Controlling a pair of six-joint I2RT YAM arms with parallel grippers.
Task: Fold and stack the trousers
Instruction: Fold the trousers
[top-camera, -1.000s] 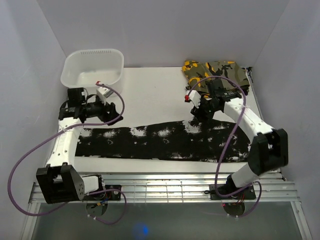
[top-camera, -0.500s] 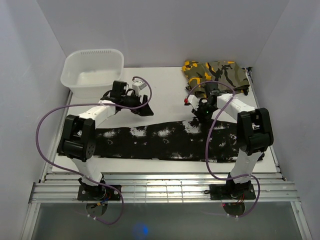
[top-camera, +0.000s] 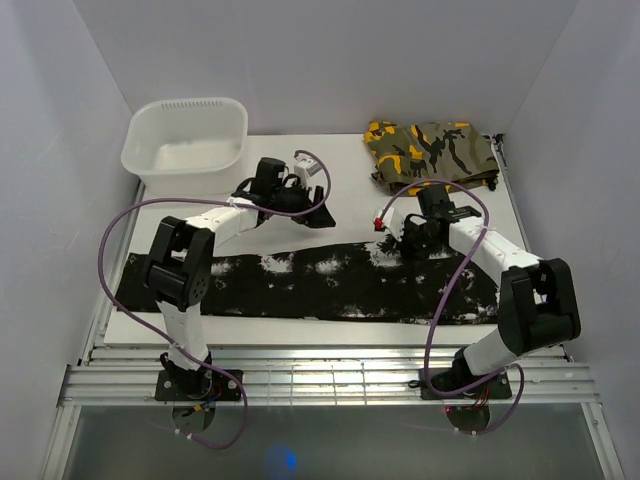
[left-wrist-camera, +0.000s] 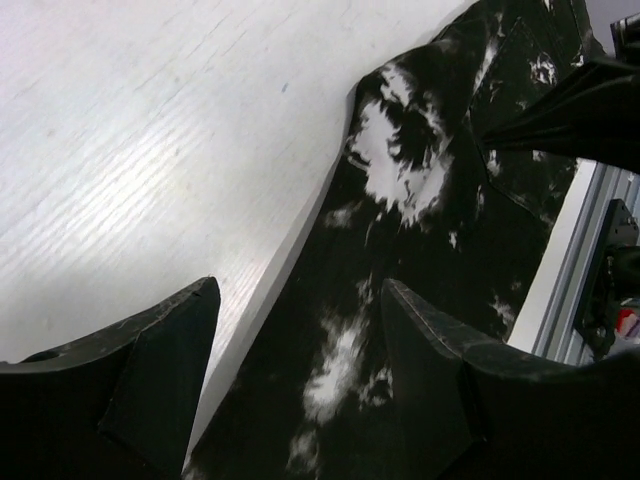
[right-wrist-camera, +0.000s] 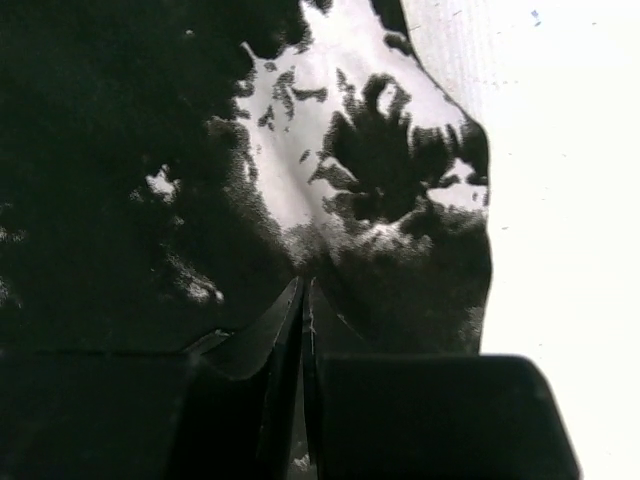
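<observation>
The trousers (top-camera: 320, 285), black with white splotches, lie stretched flat from left to right across the near half of the white table (top-camera: 345, 185). My left gripper (top-camera: 318, 214) hovers open just over their far edge near the middle. In the left wrist view that edge (left-wrist-camera: 330, 215) runs between its spread fingers (left-wrist-camera: 160, 370), and the gripper (left-wrist-camera: 300, 290) holds nothing. My right gripper (top-camera: 408, 245) is down over the far edge further right. In the right wrist view it (right-wrist-camera: 303, 282) is shut, with nothing between its fingertips.
An olive camouflage garment (top-camera: 430, 150) with orange and black patches lies folded at the far right corner. A white plastic basin (top-camera: 187, 140) stands at the far left. Metal rails (top-camera: 330, 370) run along the table's near edge by the arm bases.
My left arm has swung from the trousers' left end to the middle of their far edge, jaws narrowing slightly. My right gripper has closed over the far edge and shifted slightly nearer.
</observation>
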